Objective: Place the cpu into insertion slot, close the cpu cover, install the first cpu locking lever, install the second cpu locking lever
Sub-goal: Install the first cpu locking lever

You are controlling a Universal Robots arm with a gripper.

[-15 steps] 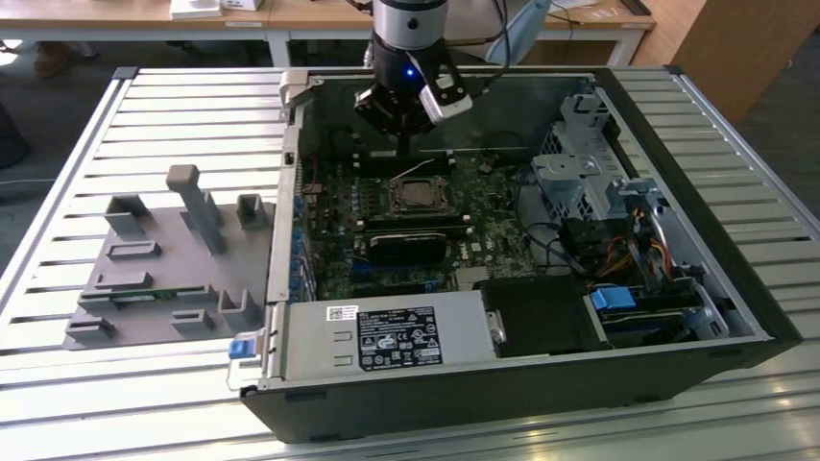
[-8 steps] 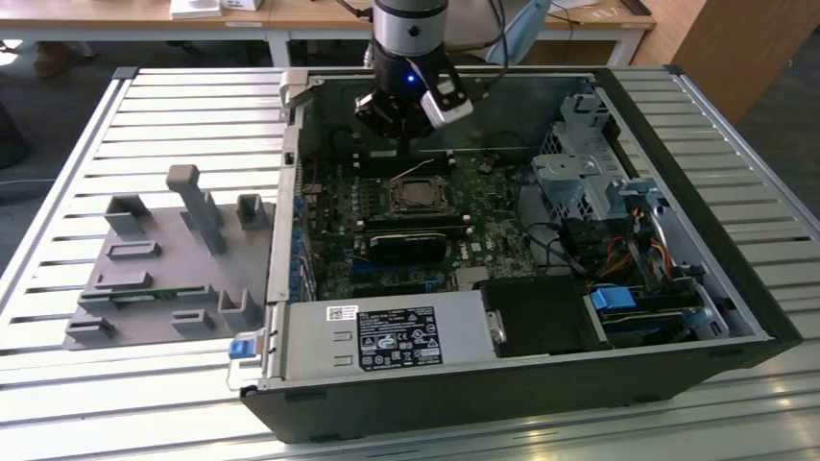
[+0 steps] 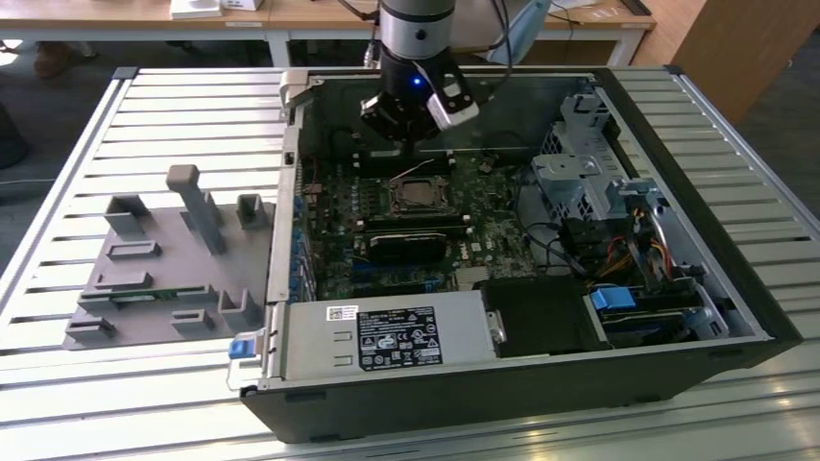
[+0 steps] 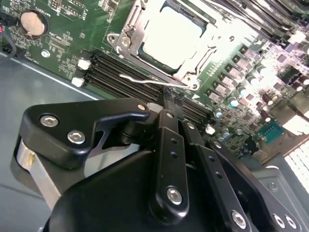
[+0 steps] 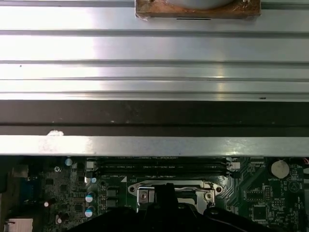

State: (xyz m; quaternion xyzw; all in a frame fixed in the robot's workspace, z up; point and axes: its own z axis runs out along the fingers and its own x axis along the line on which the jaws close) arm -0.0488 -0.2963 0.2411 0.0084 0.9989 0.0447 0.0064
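a black open computer case [image 3: 717,288] lies on its side on a silvery slatted metal bench [image 3: 192,115], with a grey fixture plate of upright blocks [image 3: 154,279] beside it on the exterior view's left. the grey and black robot arm [image 3: 413,38] reaches down into the case, and its black jaws hang over the green motherboard [image 4: 63,43], at the edge of the socket that faces the long black memory slots [image 4: 111,67].

the small flat square cpu [image 4: 169,38], its pale metal top glaring in the light, sits in the small square insertion slot [image 3: 390,204] near the middle of the board. the thin silvery cpu cover [image 4: 190,67], a frame with a cut-out middle, lies flat around the chip's edges, so the chip shows through the opening.

a thin silvery wire locking lever [image 4: 140,79] runs along the socket's side nearest the jaws. in the exterior view this wire slants up off the board toward them. in the second wrist view the jaws are drawn together with no gap showing at their tips, and the tips meet the wire at its bent end. they do not actually pinch it.

a round silver coin battery [image 4: 33,21] sits on the board well apart from the socket. a silver power supply box [image 3: 384,336] fills the case's near corner.
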